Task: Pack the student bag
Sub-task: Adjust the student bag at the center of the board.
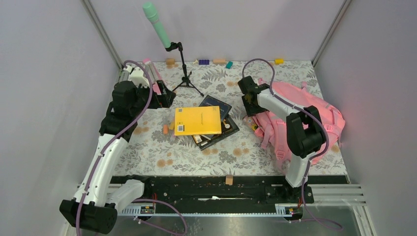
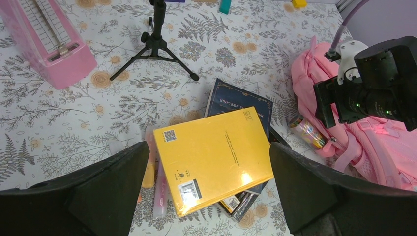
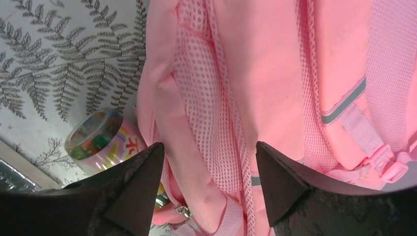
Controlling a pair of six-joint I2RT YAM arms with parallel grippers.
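Closely over student bag (image 3: 275, 73), right hand (image 3: 208, 147)

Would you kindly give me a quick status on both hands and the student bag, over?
Left hand open, empty, above yellow book. Right hand open, fingers astride mesh of student bag. Colourful roll beside bag.
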